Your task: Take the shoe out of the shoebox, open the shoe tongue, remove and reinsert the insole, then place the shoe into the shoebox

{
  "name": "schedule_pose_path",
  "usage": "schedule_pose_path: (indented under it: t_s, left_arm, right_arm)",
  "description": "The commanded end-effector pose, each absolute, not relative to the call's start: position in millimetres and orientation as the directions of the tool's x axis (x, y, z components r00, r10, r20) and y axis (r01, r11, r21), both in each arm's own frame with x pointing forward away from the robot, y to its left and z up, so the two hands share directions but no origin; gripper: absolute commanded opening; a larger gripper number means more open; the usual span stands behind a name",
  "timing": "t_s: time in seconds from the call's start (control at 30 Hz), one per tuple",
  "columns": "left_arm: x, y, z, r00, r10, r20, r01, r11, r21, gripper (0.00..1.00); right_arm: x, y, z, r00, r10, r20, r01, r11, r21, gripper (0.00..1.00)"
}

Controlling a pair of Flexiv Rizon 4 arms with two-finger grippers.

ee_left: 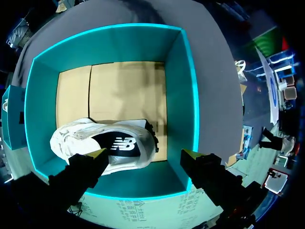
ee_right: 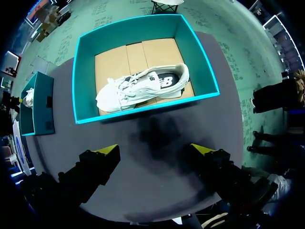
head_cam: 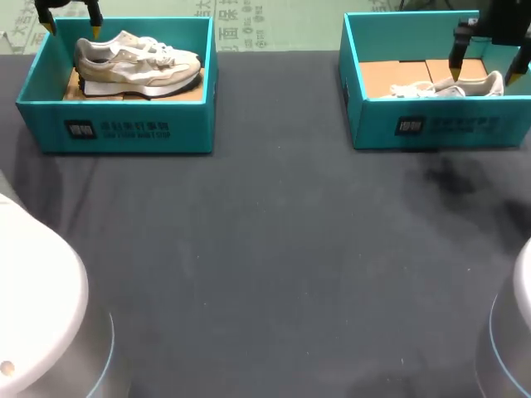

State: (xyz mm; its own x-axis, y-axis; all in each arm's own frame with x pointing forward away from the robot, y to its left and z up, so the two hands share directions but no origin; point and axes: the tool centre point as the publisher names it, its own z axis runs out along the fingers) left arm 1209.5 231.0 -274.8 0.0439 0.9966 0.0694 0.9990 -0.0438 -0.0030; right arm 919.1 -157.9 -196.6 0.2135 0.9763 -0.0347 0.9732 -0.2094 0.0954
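A dark grey table (head_cam: 274, 249) carries two teal boxes. In the head view the left shoebox (head_cam: 124, 133) sits at ten o'clock on the cloth and the right shoebox (head_cam: 431, 124) at two o'clock, well apart from each other. Each has a brown cardboard floor and holds one white sneaker.

The left shoe (head_cam: 137, 62) stands on its sole with its toe toward three o'clock, leaving much of that box's floor bare. The right shoe (head_cam: 452, 87) lies along the near wall of its box, at six o'clock on the floor, and that wall partly hides it.

The left gripper (head_cam: 71, 25) hangs above the eleven o'clock corner of the left shoebox. Its jaws are spread wide and hold nothing. The right gripper (head_cam: 485, 73) hangs above the right shoebox, over its shoe. Its jaws are also spread wide and empty, and clear of the shoe.
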Motion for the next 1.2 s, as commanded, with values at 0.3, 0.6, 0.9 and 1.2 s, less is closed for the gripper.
schedule_pose_path:
  t_s: [0.3, 0.6, 0.9, 1.2]
  left_arm:
    - [1221, 231, -305, 0.069, 0.994, 0.079, 0.997, -0.066, -0.046, 0.96]
    - [1217, 234, -322, 0.058, 0.993, 0.105, 0.997, -0.052, -0.059, 0.91]
    - [1213, 238, -341, 0.035, 0.993, 0.109, 0.997, -0.028, -0.066, 0.84]
    - [1218, 240, -352, -0.002, 0.996, 0.088, 0.999, 0.006, -0.047, 0.76]
  right_arm:
    - [919, -158, -197, 0.214, 0.976, -0.035, 0.973, -0.21, 0.096, 1.0]
    - [919, -158, -197, 0.214, 0.976, -0.035, 0.973, -0.21, 0.096, 1.0]
    - [919, -158, -197, 0.214, 0.976, -0.035, 0.973, -0.21, 0.096, 1.0]
    - [919, -158, -197, 0.214, 0.976, -0.035, 0.973, -0.21, 0.096, 1.0]
